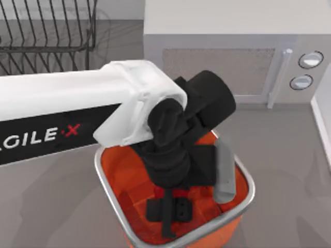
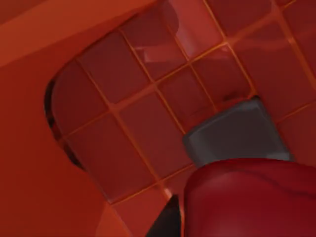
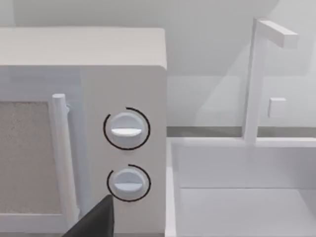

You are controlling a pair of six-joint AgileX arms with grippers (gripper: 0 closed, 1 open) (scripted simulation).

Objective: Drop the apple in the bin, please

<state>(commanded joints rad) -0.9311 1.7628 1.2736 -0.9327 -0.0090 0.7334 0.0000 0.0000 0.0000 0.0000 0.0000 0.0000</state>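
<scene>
The orange bin (image 1: 111, 181) with its silver rim sits at the table's front centre. My left arm reaches in from the left, and its gripper (image 1: 170, 219) hangs low inside the bin, shut on the apple (image 1: 176, 193), a small red patch between the black fingers. The left wrist view looks down past the glossy red apple (image 2: 252, 197) onto the bin's gridded floor (image 2: 138, 133) and grey centre square (image 2: 237, 133), which lie close below. My right gripper (image 3: 94, 219) is parked off to the right, facing the microwave.
A white microwave (image 1: 232, 46) stands behind the bin, its two dials (image 3: 126, 129) in the right wrist view. A black wire rack (image 1: 46, 31) is at the back left. A white sink (image 3: 237, 187) with a tap (image 3: 256, 79) lies right of the microwave.
</scene>
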